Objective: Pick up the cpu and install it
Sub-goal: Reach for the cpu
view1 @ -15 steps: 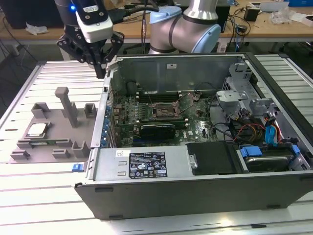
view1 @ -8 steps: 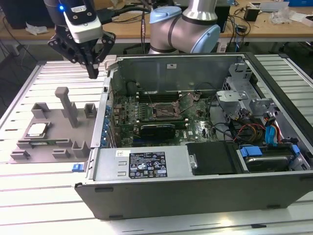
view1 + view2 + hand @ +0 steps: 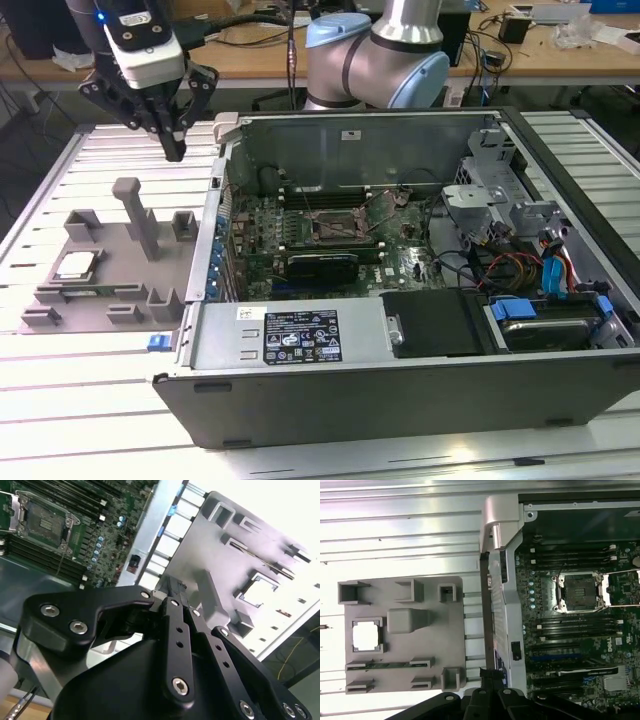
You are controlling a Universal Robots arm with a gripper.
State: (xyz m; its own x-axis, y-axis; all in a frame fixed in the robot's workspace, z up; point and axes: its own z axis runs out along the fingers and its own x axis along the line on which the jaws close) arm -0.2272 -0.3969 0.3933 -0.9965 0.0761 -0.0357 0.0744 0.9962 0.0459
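Observation:
The cpu (image 3: 75, 265) is a small silver square lying flat in a recess of the grey fixture plate (image 3: 110, 225), at the exterior view's left of the open computer case. Both wrist views show the cpu (image 3: 366, 634) (image 3: 260, 593) as a bright square. My gripper (image 3: 174, 150) hangs in the air above the far edge of the fixture, well apart from the cpu, its fingers closed together on nothing. The open dark cpu socket (image 3: 335, 226) (image 3: 580, 592) sits on the green motherboard inside the case.
The case wall (image 3: 215, 230) stands between fixture and motherboard. A grey post (image 3: 135, 215) rises from the fixture plate near the cpu. Memory slots, a black card (image 3: 322, 266) and cables surround the socket. A slatted metal table (image 3: 90, 360) carries everything.

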